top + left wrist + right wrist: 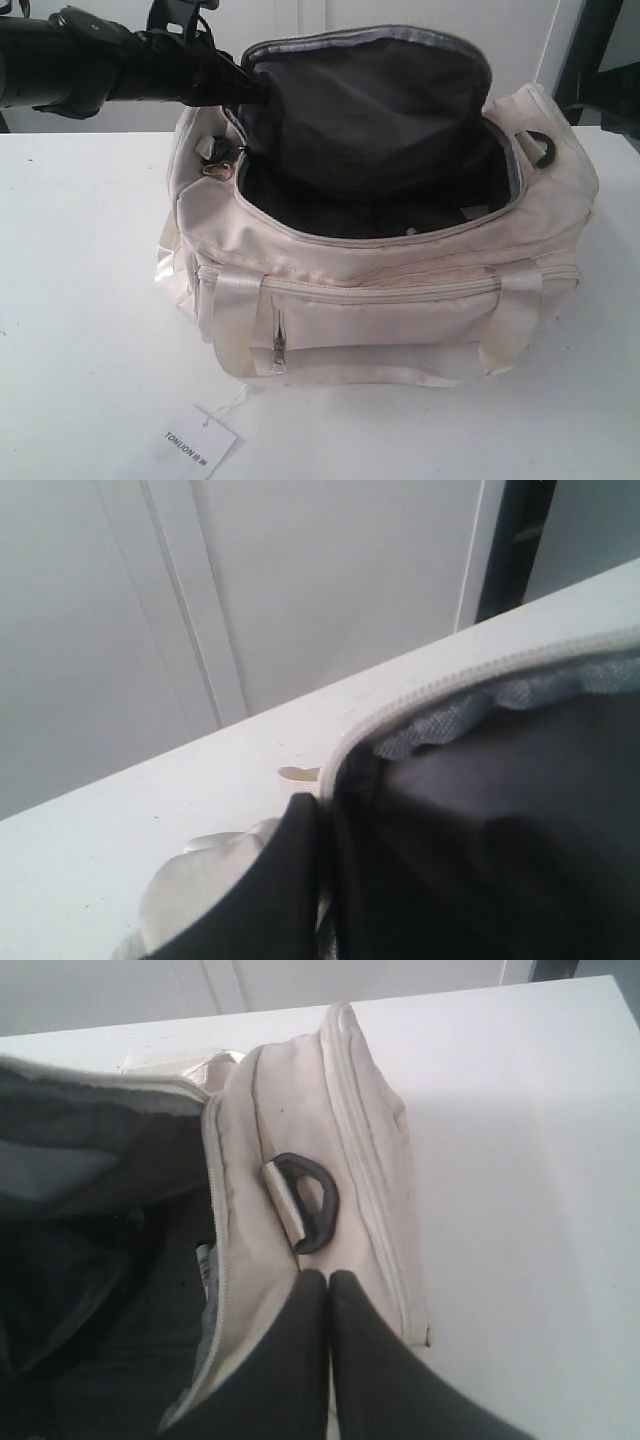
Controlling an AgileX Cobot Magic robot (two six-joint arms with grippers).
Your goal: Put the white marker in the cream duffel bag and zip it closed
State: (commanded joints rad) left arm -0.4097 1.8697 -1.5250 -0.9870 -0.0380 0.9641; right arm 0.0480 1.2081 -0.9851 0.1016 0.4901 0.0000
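Right gripper (328, 1295) clenched, empty, by the D-ring (308, 1200) on the cream duffel bag (400, 310); left gripper (238, 88) at the bag's raised flap (370, 100), its grip impossible to tell. Lower the flap flat before drawing the zipper pull (215, 162) round.

Only readable bit is "TONLION" on the white paper tag (197, 447) of the cream duffel bag (400, 320), plus a couple tiny characters after it I can't make out.
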